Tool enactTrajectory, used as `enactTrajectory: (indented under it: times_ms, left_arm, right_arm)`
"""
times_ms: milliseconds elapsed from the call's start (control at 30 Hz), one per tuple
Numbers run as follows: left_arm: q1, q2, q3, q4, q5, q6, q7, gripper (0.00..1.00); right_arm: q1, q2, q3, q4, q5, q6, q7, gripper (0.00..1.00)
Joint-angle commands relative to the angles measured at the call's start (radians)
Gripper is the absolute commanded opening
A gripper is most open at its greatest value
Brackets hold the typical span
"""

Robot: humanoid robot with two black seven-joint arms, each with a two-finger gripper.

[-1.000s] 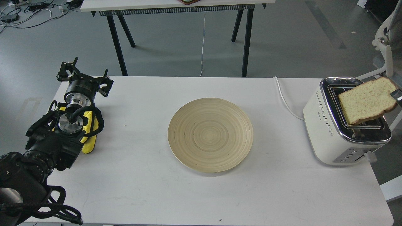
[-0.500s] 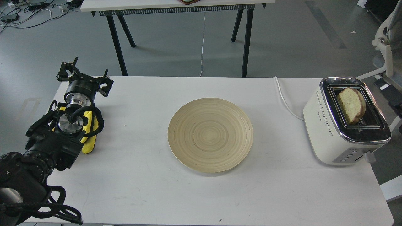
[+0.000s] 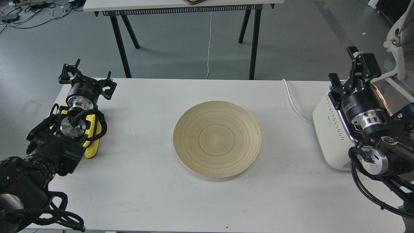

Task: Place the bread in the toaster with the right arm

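The cream-white toaster [image 3: 330, 129] stands at the right end of the white table [image 3: 155, 194]. Only its perforated left side shows. My right arm lies over its chrome top and hides the slots. The bread is hidden from view. My right gripper [image 3: 351, 69] points away from me above the toaster's far end, with its fingers spread and nothing between them. My left gripper [image 3: 87, 77] is held above the table's far left corner, fingers spread and empty.
A round bamboo plate [image 3: 216, 139] lies bare in the middle of the table. The toaster's white cord [image 3: 292, 100] runs off the back edge. Yellow padding [image 3: 92, 136] sits under my left arm. A second table [image 3: 181, 8] stands behind, a white chair [image 3: 399, 35] at far right.
The bread went from tilted over the toaster in my right gripper to standing in a slot, released. My right arm then swung in over the toaster and now covers it.
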Motion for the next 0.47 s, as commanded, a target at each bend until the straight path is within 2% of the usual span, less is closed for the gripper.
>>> enactTrajectory:
  times_ms: [0, 133, 267, 433]
  left_arm:
    - [-0.001, 0.0, 0.0, 0.0, 0.0, 0.0, 0.0, 1.0]
    - [0.0, 0.0, 0.0, 0.0, 0.0, 0.0, 0.0, 1.0]
    - [0.0, 0.0, 0.0, 0.0, 0.0, 0.0, 0.0, 1.0]
    - [0.0, 0.0, 0.0, 0.0, 0.0, 0.0, 0.0, 1.0]
  right_arm:
    - [-0.003, 0.135, 0.016, -0.123, 0.009, 0.144, 0.0, 0.99]
    - [-0.001, 0.26, 0.06, -0.275, 0.011, 0.285, 0.0, 0.99]
    - [-0.009, 0.334, 0.115, -0.311, 0.063, 0.279, 0.0, 0.99]
    - [-0.011, 0.352, 0.114, -0.32, 0.08, 0.261, 0.0, 0.99]
